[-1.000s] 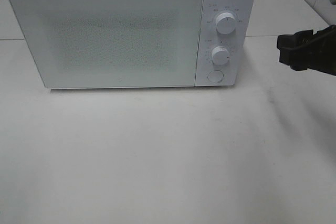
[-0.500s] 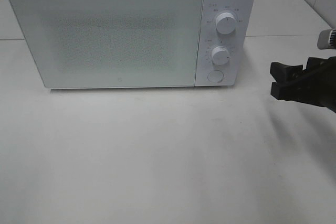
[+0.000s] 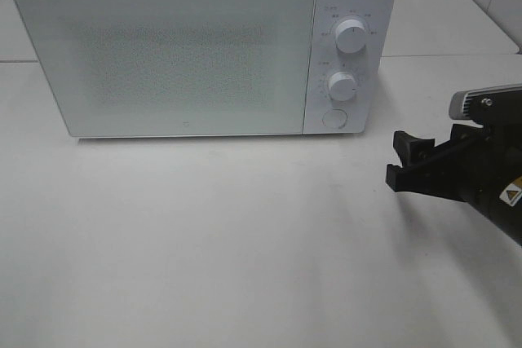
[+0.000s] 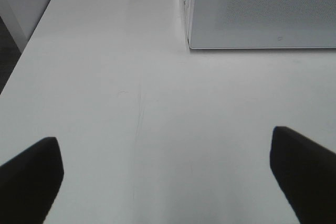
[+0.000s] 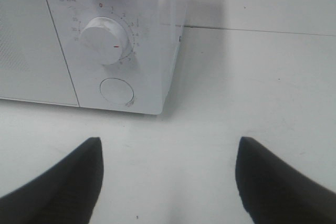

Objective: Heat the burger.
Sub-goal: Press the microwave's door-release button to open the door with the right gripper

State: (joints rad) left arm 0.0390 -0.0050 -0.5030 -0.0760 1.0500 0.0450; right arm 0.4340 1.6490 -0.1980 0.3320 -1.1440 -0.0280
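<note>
The burger is out of view in every frame. A white microwave stands at the back of the table with its door closed. My right gripper hovers over the table right of and in front of the control panel, open and empty. In the right wrist view its black fingers frame bare table, with the lower knob and the round door button up and to the left. My left gripper is open and empty over bare table, with the microwave's lower left corner ahead of it. It does not show in the exterior high view.
The control panel carries an upper knob, a lower knob and a round button. White tabletop spreads in front of the microwave. The table's left edge shows in the left wrist view.
My right gripper has come down and leftward from the upper right edge, closer to the microwave's control panel. The microwave door stays closed.
</note>
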